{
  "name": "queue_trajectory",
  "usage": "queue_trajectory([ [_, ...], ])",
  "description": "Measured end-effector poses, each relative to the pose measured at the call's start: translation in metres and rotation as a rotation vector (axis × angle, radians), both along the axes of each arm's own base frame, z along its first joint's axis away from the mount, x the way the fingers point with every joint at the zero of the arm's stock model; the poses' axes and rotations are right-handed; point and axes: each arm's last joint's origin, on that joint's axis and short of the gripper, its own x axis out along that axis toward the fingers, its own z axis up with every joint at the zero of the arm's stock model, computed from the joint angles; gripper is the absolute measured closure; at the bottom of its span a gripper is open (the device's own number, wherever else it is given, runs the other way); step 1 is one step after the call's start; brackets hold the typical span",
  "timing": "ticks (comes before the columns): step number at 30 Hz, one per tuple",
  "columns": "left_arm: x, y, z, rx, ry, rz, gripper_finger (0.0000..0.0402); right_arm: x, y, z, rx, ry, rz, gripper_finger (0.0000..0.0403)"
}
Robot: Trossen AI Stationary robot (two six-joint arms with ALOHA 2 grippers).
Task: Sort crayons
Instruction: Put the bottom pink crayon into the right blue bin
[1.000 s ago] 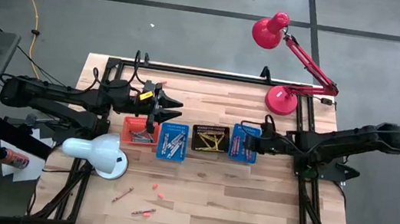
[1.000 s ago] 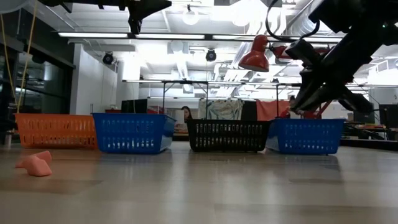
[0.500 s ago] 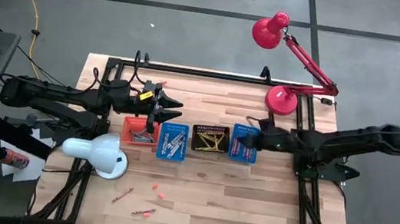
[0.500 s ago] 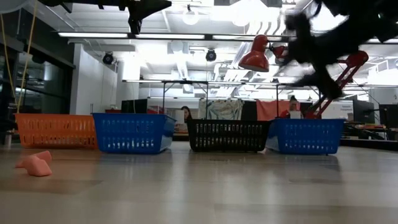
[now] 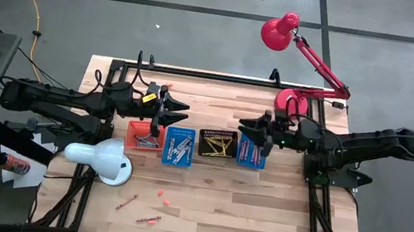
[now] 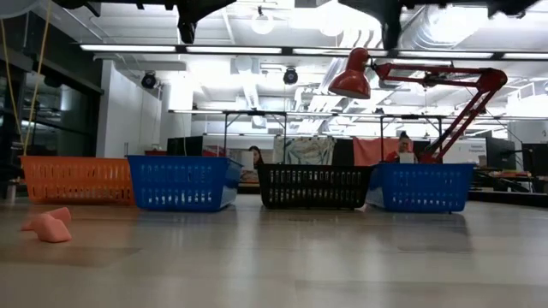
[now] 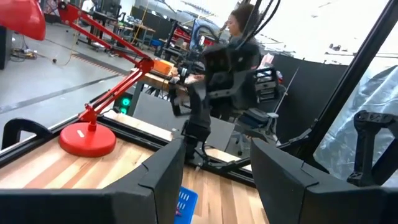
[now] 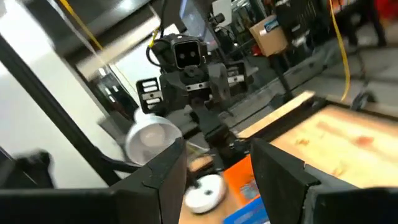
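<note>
Right gripper [image 5: 249, 127], jaws now spread and empty after a drop, has lifted clear above the rightmost blue basket [image 5: 251, 149]; left gripper [image 5: 178, 113] waits open above the orange basket [image 5: 142, 135]; loose crayons [image 5: 147, 219] remain near the table's front edge, unsorted.

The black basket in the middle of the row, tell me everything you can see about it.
The black basket is a small rectangular mesh bin that looks like plastic, standing upright on the wooden table. It is third in the row, between two blue baskets. Yellow crayons lie inside. No pincer touches it.
</note>
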Motion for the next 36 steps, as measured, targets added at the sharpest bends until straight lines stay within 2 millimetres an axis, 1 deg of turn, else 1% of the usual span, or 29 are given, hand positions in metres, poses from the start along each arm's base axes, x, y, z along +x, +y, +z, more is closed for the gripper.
queue_trajectory([
  [6,0.0,0.0,0.0,-0.001,-0.003,0.0,0.0229,0.019,0.001,0.035,-0.283,0.111,-0.019,0.0231],
  [10,0.0,0.0,0.0,-0.047,-0.006,-0.003,0.0229,0.032,-0.005,0.043,-0.319,0.213,-0.03,0.0231],
  [12,0.0,0.0,0.0,-0.052,-0.006,-0.004,0.0229,0.037,-0.009,0.042,-0.319,0.243,-0.017,0.0231],
  [16,0.0,0.0,0.001,-0.051,-0.011,-0.004,0.0229,0.043,-0.014,0.04,-0.311,0.251,0.027,0.0231],
  [27,0.0,0.0,0.0,-0.05,-0.009,-0.004,0.0229,0.043,-0.023,0.04,-0.261,0.247,0.025,0.0231],
  [32,0.0,0.0,0.001,-0.018,-0.007,0.0,0.0229,0.043,-0.023,0.04,-0.263,0.247,0.024,0.0231],
  [34,0.0,0.001,0.001,-0.025,-0.013,0.04,0.0229,0.043,-0.023,0.04,-0.263,0.248,0.024,0.0231],
  [36,0.001,0.003,0.003,-0.072,-0.028,0.097,0.0229,0.043,-0.023,0.04,-0.264,0.249,0.023,0.0231],
])
